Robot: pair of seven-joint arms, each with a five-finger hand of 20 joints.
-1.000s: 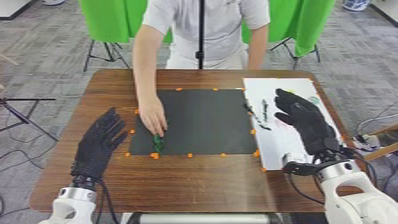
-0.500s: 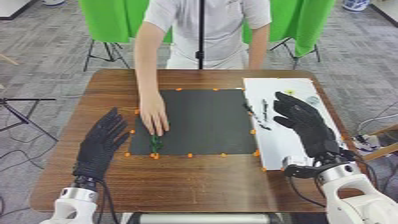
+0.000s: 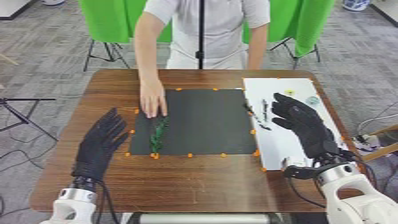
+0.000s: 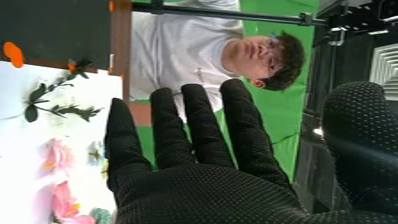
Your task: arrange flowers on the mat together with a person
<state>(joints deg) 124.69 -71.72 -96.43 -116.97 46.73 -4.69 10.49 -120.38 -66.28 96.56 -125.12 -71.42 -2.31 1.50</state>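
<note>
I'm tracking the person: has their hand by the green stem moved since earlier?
Yes: in the head view, the person's hand has moved toward the far edge of the dark mat.

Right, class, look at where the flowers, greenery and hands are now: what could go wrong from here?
The person's hand is at the far end of the green sprig, so a careless move could drag it askew on the dark mat.

The robot's right hand is over the white sheet, near the loose sprigs; a sideways sweep might scatter them.

Pressing down there could also crush the pink flowers.
</note>
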